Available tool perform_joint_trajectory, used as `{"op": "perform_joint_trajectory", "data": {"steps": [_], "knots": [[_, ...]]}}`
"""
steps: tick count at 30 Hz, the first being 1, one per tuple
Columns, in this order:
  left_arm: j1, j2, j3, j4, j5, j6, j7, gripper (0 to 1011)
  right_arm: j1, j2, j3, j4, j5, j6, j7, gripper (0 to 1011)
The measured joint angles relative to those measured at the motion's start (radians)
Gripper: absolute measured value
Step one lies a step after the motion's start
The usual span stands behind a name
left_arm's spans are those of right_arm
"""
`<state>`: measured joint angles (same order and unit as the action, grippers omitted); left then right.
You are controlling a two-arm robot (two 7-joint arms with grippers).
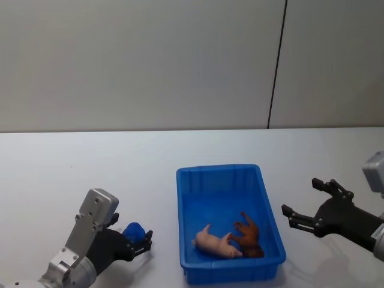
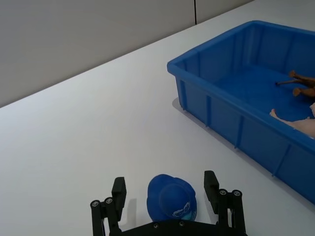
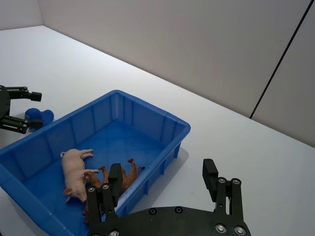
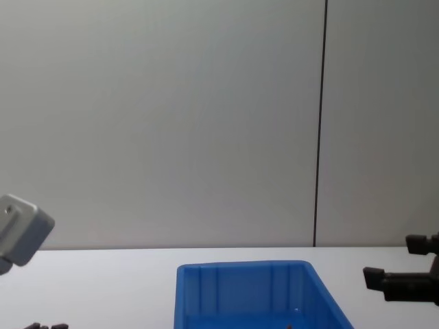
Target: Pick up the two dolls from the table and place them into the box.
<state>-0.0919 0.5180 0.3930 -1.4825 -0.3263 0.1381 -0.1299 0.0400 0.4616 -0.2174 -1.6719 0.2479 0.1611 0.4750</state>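
A bright-blue object (image 1: 133, 231) (image 2: 171, 198) rests on the white table (image 1: 90, 168), left of the box. My left gripper (image 1: 132, 228) (image 2: 165, 178) is open and straddles it, one finger on each side with a small gap. The blue box (image 1: 182, 204) (image 3: 162, 129) stands in the middle. Inside it lie a brown doll (image 1: 249, 235) (image 3: 129, 176) and a pink pig doll (image 1: 213, 243) (image 3: 74, 172), touching each other near the front wall. My right gripper (image 1: 300, 196) (image 3: 162, 167) (image 4: 388, 258) hovers open and empty to the right of the box.
The white tabletop stretches wide around the box, with bare surface behind it and to the left. A grey wall with a dark vertical seam (image 1: 276, 66) stands behind the table. The box rim (image 2: 221, 93) lies right of the left gripper.
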Motion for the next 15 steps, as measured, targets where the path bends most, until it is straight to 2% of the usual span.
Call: {"op": "perform_joint_trajectory", "data": {"steps": [4, 7, 12, 13, 14, 15], "knots": [[-0.01, -0.008, 0.0, 0.029, 0.009, 0.001, -0.02, 994, 0.0, 0.0, 0.0, 0.0, 0.0, 0.0, 0.0, 1001], [-0.015, -0.012, 0.001, 0.043, 0.015, 0.003, -0.032, 932, 0.0, 0.0, 0.0, 0.0, 0.0, 0.0, 0.0, 1001], [-0.021, -0.016, 0.001, 0.06, 0.022, 0.006, -0.048, 805, 0.0, 0.0, 0.0, 0.0, 0.0, 0.0, 0.0, 1001], [-0.022, -0.017, 0.001, 0.065, 0.025, 0.007, -0.053, 754, 0.0, 0.0, 0.0, 0.0, 0.0, 0.0, 0.0, 1001], [-0.023, -0.017, 0.001, 0.066, 0.026, 0.007, -0.055, 754, 0.0, 0.0, 0.0, 0.0, 0.0, 0.0, 0.0, 1001], [-0.024, -0.017, 0.001, 0.068, 0.027, 0.007, -0.057, 689, 0.0, 0.0, 0.0, 0.0, 0.0, 0.0, 0.0, 1001]]}}
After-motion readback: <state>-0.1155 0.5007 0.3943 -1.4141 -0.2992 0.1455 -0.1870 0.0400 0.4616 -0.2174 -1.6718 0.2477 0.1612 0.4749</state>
